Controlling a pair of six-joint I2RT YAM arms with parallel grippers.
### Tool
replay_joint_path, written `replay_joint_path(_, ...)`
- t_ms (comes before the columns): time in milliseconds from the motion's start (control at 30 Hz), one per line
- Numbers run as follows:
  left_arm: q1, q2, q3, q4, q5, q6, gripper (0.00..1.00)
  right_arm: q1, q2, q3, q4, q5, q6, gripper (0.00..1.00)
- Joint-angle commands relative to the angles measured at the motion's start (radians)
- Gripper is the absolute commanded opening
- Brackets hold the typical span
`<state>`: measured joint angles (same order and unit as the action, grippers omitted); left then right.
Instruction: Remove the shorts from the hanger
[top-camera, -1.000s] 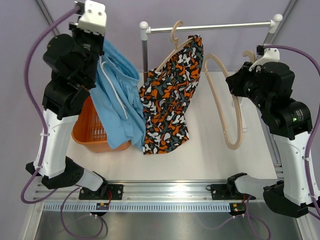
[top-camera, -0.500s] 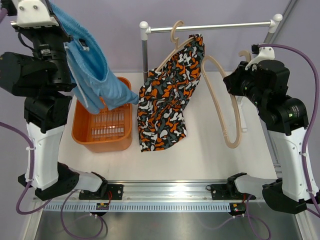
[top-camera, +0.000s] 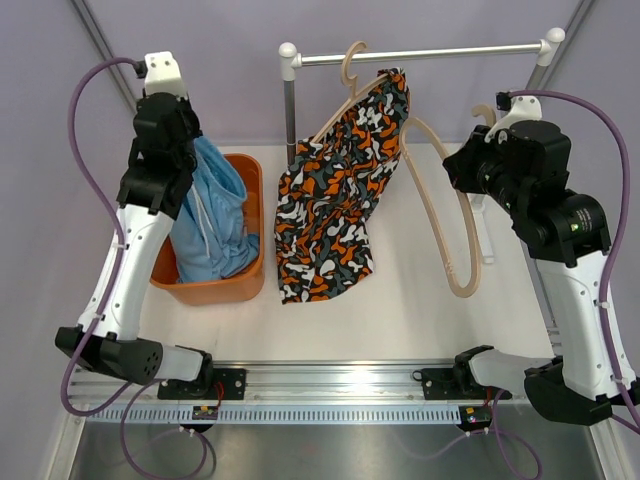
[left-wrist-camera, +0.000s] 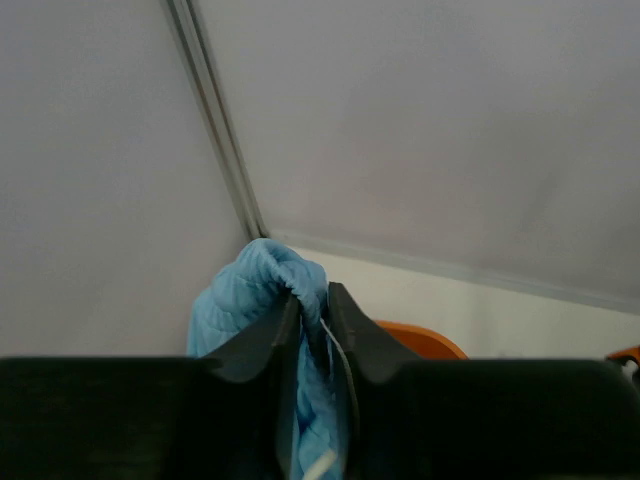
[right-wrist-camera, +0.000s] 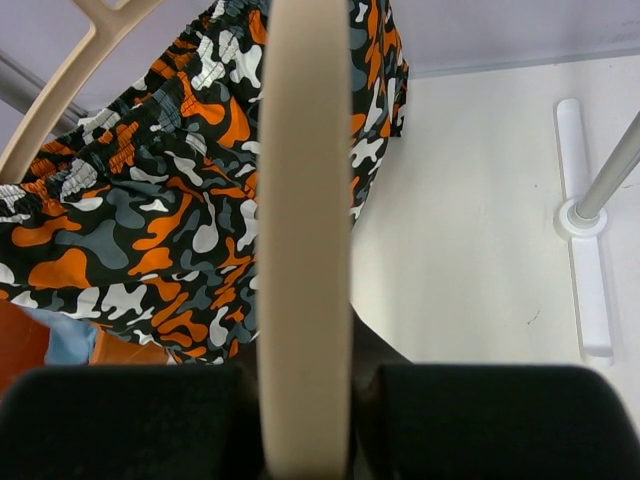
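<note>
My left gripper (top-camera: 188, 140) is opening on the light blue shorts (top-camera: 212, 215), which hang from it down into the orange basket (top-camera: 256, 265). In the left wrist view the gripper's opening fingers are around a bunched fold of the blue shorts (left-wrist-camera: 248, 290). The camouflage shorts (top-camera: 340, 200) hang from a beige hanger (top-camera: 348, 75) on the rail (top-camera: 420, 55). My right gripper (top-camera: 468, 168) is shut on a second, bare beige hanger (top-camera: 450, 225) to the right of them. In the right wrist view that hanger (right-wrist-camera: 305, 200) runs between the jaws of the gripper (right-wrist-camera: 305, 365), with the camouflage shorts (right-wrist-camera: 150, 220) behind it.
The rack's upright post (top-camera: 290, 110) stands between the basket and the camouflage shorts. The rack's white foot (right-wrist-camera: 585, 250) lies on the table at the right. Grey frame struts run along the back corners.
My left arm has swung in from high at the far left and lowered the blue shorts into the orange basket. The right arm and its hanger have barely moved.
</note>
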<state>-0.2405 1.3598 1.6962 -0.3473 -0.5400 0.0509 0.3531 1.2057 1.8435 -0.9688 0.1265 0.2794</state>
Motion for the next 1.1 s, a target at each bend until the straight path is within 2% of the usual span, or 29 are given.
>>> replay_joint_path(0, 0.029, 0.008, -0.015, -0.074, 0.025, -0.296, 0.26, 0.001, -0.005, -0.001, 0.044, -0.021, -0.016, 0.00)
replay_joint_path(33, 0.052, 0.018, -0.020, -0.109, 0.028, -0.346, 0.33, 0.001, 0.000, 0.002, 0.042, -0.018, -0.017, 0.00)
replay_joint_path(67, 0.062, 0.022, -0.045, -0.136, 0.073, -0.421, 0.49, 0.001, 0.003, 0.003, 0.041, -0.016, -0.019, 0.00)
replay_joint_path(100, 0.072, 0.018, -0.070, -0.151, 0.102, -0.445, 0.55, 0.001, 0.006, 0.003, 0.042, -0.014, -0.020, 0.00)
replay_joint_path(200, 0.083, -0.020, -0.172, -0.139, 0.175, -0.503, 0.83, 0.003, 0.017, 0.017, 0.042, -0.013, -0.040, 0.00)
replay_joint_path(300, 0.083, -0.071, -0.245, -0.124, 0.258, -0.519, 0.96, 0.001, 0.037, 0.031, 0.042, -0.011, -0.063, 0.00)
replay_joint_path(567, 0.052, -0.255, -0.365, -0.084, 0.576, -0.571, 0.99, 0.000, 0.075, 0.048, 0.110, 0.035, -0.169, 0.00)
replay_joint_path(833, -0.098, -0.456, -0.460, -0.137, 0.588, -0.528, 0.99, -0.071, 0.072, -0.030, 0.320, -0.001, -0.273, 0.00)
replay_joint_path(1067, -0.102, -0.620, -0.547, -0.199, 0.623, -0.487, 0.99, -0.131, 0.176, 0.078, 0.377, 0.035, -0.316, 0.00)
